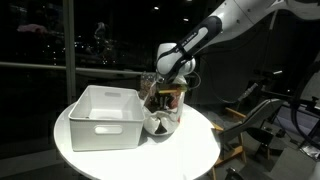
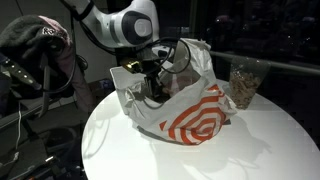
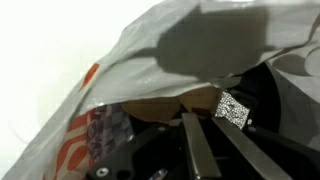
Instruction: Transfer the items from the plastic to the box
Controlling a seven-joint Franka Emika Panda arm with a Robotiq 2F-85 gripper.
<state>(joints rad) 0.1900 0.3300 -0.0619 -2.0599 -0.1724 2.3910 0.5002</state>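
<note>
The plastic [image 1: 160,118] [image 2: 195,112] is a crinkly whitish bag with red rings, standing on the round table right beside the white box [image 1: 100,115]. My gripper [image 1: 163,92] [image 2: 152,86] reaches down into the bag's open mouth. In the wrist view the bag's wall [image 3: 150,45] arches overhead and the gripper [image 3: 203,116] has its two fingers [image 3: 195,150] drawn together, tips nearly meeting at the lower edge of a brown item [image 3: 150,108]. A pale speckled item [image 3: 232,108] lies just right of the tips. What the tips pinch stays hidden.
The round white table [image 1: 190,150] [image 2: 250,150] carries the bag and box near its edge. A clear jar with brownish contents [image 2: 243,85] stands behind the bag. Dark gear [image 2: 40,60] and chair frames [image 1: 262,118] crowd the sides off the table.
</note>
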